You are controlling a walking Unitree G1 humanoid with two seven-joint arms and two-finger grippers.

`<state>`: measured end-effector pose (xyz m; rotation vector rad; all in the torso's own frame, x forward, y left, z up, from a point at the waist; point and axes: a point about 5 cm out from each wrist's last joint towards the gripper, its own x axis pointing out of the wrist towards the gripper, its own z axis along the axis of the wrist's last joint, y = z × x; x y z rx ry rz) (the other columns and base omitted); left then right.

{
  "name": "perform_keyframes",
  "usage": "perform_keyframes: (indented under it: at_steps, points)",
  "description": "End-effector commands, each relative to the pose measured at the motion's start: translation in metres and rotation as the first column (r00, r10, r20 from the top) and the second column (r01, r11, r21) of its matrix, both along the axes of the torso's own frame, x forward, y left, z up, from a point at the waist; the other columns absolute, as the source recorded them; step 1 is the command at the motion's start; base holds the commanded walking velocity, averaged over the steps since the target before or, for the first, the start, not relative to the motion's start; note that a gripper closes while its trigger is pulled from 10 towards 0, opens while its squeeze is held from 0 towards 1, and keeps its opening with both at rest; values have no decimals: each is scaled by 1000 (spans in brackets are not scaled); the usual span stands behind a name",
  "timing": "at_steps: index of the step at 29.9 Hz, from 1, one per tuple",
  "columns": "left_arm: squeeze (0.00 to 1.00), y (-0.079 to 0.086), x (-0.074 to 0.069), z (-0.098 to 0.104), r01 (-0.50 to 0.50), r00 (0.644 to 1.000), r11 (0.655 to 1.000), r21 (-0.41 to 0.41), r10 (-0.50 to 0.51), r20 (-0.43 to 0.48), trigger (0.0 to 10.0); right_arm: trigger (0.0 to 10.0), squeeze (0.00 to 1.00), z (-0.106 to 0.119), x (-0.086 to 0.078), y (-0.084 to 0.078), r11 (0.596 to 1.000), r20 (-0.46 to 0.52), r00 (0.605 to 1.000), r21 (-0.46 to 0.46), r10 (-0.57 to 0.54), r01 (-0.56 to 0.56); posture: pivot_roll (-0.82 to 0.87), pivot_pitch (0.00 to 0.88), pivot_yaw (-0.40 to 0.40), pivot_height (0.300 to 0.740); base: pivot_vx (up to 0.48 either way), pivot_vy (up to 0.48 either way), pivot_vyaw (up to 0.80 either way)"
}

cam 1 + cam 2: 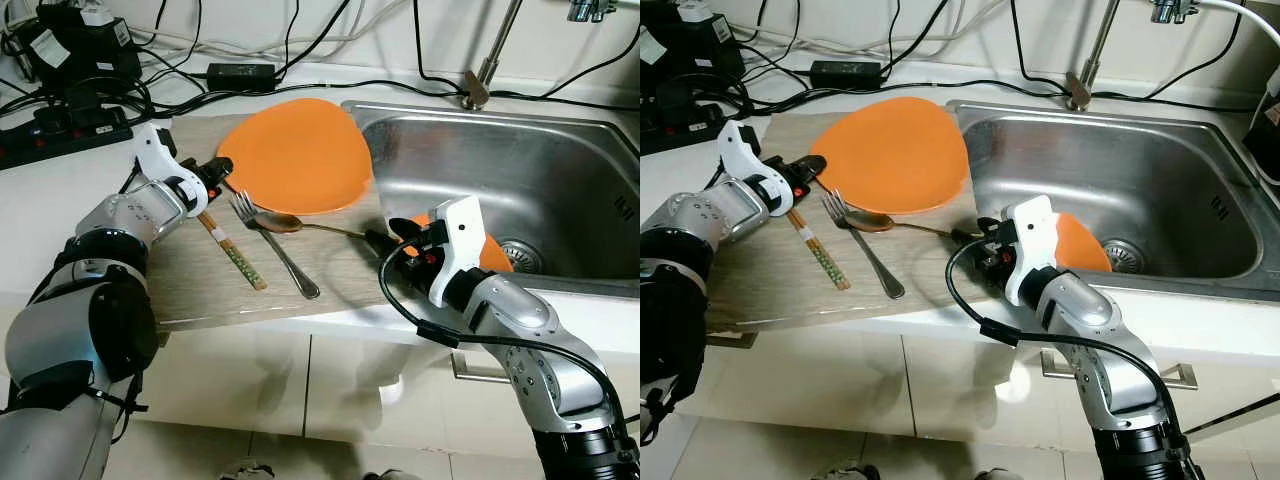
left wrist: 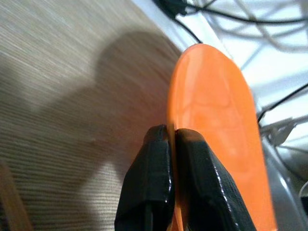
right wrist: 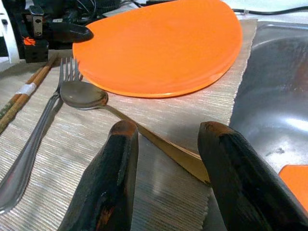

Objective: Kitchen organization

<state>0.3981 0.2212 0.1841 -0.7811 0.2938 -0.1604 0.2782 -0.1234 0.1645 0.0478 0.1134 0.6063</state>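
I have the left gripper (image 2: 168,144) pinched on the near rim of the orange plate (image 1: 295,155), which is tilted up off the mat. My right gripper (image 3: 166,144) hangs open astride the spoon (image 3: 84,94) handle; its long axis runs from my fingers away to the bowl by the fork (image 1: 270,245). Next I judge: lower and close.
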Motion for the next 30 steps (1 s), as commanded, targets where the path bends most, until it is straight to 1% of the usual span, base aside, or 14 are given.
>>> perform_keyframes:
  at_steps: [1,2,3,5,7,9,10,11,12,13,14,21,27,30]
  points:
    - [0,7,-1,0,-38,999,999,0,38,-5,0,10000,0,6,4,-5,999,31,999,12,-35,35,-71,28,-15,740,0,0,0]
    - [0,7,1,10,-37,998,998,-57,40,45,0,10000,0,14,10,-12,993,61,992,64,-106,102,-70,27,-14,740,0,0,0]
    - [0,5,3,16,-19,997,996,-82,26,78,0,10000,0,19,14,-16,984,78,985,106,-151,143,-69,26,-15,740,0,0,0]
    - [0,3,3,20,-1,995,995,-99,11,103,0,10000,0,24,17,-20,975,88,979,141,-183,170,-69,26,-15,740,0,0,0]
    - [0,-8,5,29,82,987,987,-140,-61,149,0,10000,0,36,24,-29,942,97,963,254,-252,221,-64,25,-18,740,0,0,0]
    - [0,-16,5,34,142,978,976,-165,-112,175,0,10000,0,45,28,-33,916,92,957,329,-275,232,-60,23,-20,740,0,0,0]
    - [0,-21,5,36,176,971,968,-178,-141,192,0,10000,275,47,30,-34,907,88,959,356,-271,224,-58,21,-21,740,0,0,0]
    - [0,-23,5,38,197,966,962,-188,-158,204,0,10000,275,49,31,-35,902,85,960,373,-267,218,-58,20,-22,740,0,0,0]
    - [0,-26,4,39,218,961,955,-200,-175,214,0,10000,1000,51,32,-35,895,80,962,394,-261,210,-56,19,-24,740,0,0,0]
    - [0,-26,4,39,218,961,955,-200,-175,214,0,10000,1000,51,32,-35,895,80,962,394,-261,210,-56,19,-24,740,0,0,0]
    - [0,-34,2,41,274,946,936,-219,-221,238,0,10000,1000,52,34,-34,881,65,968,434,-241,190,-52,18,-27,740,0,0,0]
    - [0,-42,-2,47,346,920,900,-265,-269,285,0,10000,1000,53,40,-35,871,45,971,454,-233,188,-44,14,-36,740,0,0,0]
    - [0,-40,-8,49,378,901,896,-232,-299,315,0,10000,1000,54,45,-43,854,12,963,466,-268,231,-45,11,-42,740,0,0,0]
    - [0,-39,-10,48,387,897,892,-232,-306,320,0,10000,1000,52,45,-44,842,-28,967,485,-254,235,-46,10,-42,740,0,0,0]
